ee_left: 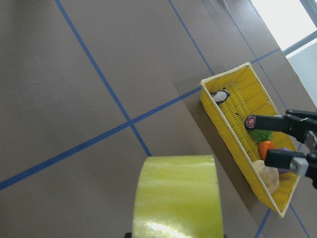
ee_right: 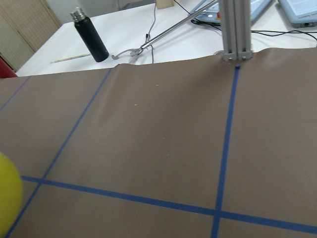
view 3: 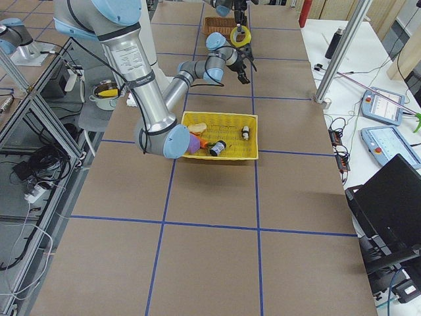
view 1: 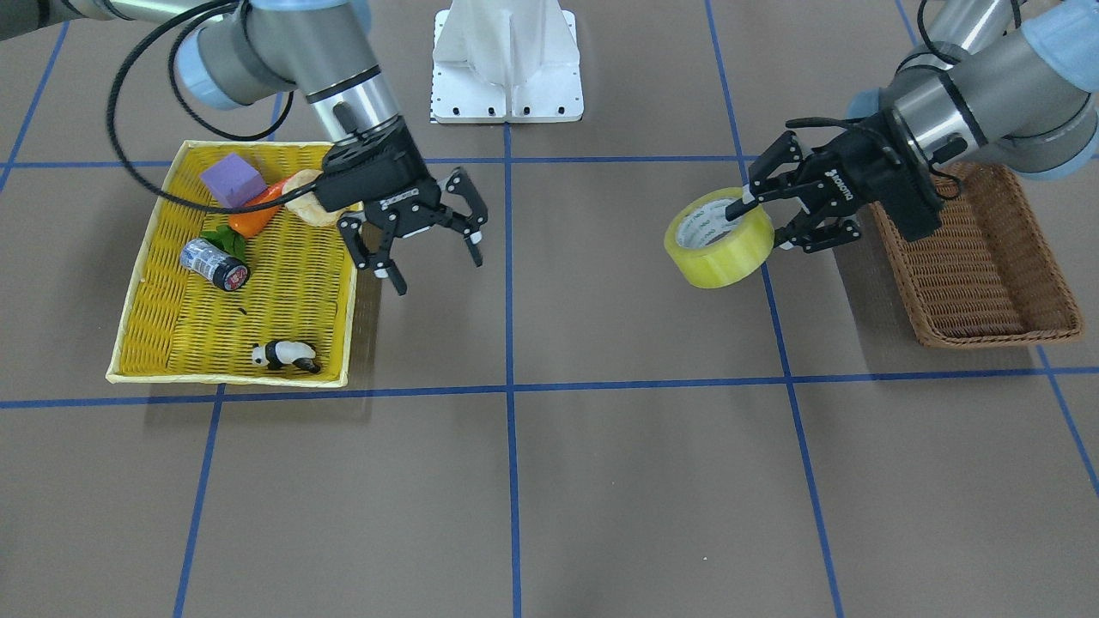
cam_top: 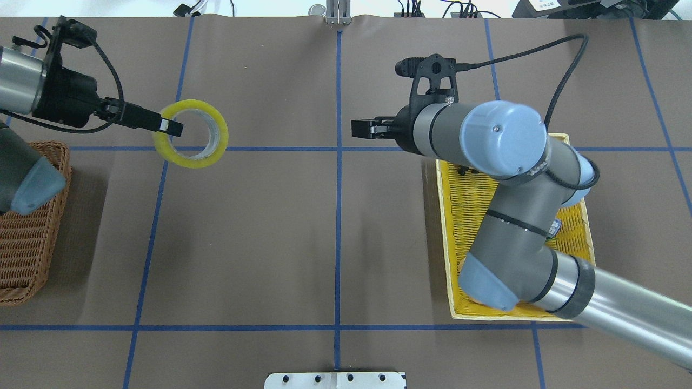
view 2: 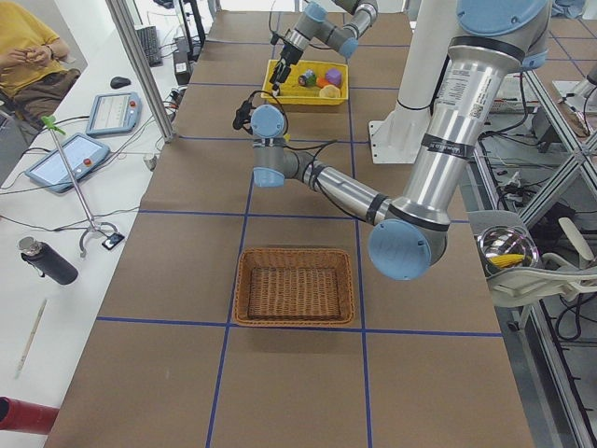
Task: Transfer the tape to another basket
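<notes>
The tape, a yellowish roll with a white core, hangs above the table in my left gripper. The gripper is shut on the roll's wall, one finger inside the core and one outside. From overhead the tape is held to the right of the brown wicker basket. The basket lies below and behind the left wrist and holds nothing that I can see. My right gripper is open and empty, above the table beside the yellow tray. The left wrist view shows the tape close up.
The yellow tray holds a purple block, an orange carrot, a bread piece, a grey cylinder and a panda figure. The white robot base stands at the table's middle back. Blue tape lines mark the brown table.
</notes>
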You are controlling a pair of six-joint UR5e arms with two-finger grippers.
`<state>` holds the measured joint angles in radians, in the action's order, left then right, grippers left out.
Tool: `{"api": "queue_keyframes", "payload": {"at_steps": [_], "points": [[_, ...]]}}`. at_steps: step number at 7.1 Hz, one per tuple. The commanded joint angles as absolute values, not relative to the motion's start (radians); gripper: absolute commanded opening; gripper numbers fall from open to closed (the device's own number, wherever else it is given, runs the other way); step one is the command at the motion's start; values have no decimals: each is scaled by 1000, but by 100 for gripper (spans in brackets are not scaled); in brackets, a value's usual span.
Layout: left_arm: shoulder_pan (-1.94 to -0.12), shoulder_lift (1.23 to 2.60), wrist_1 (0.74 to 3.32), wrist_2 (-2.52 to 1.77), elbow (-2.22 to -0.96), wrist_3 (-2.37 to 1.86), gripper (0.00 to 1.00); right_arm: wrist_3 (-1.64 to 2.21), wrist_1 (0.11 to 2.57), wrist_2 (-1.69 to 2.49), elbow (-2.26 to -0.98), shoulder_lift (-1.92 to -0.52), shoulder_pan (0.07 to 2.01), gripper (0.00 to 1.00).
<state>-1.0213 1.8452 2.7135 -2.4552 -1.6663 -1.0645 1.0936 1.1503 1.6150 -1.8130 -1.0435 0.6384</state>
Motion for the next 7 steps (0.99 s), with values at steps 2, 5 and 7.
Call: {"api": "queue_keyframes", "payload": {"at_steps": [2, 5, 7], "points": [[-1109, 1677, 2909, -2473, -1667, -1271, 0, 816, 1378, 1872, -1746, -1066, 892, 100], [-1293, 1577, 2916, -2698, -1605, -1339, 0, 351, 1527, 2077, -1677, -1141, 1122, 100], [-1371, 1549, 2963, -2805, -1505, -1332, 0, 111, 1537, 2156, -1664, -1254, 1269, 100]]}}
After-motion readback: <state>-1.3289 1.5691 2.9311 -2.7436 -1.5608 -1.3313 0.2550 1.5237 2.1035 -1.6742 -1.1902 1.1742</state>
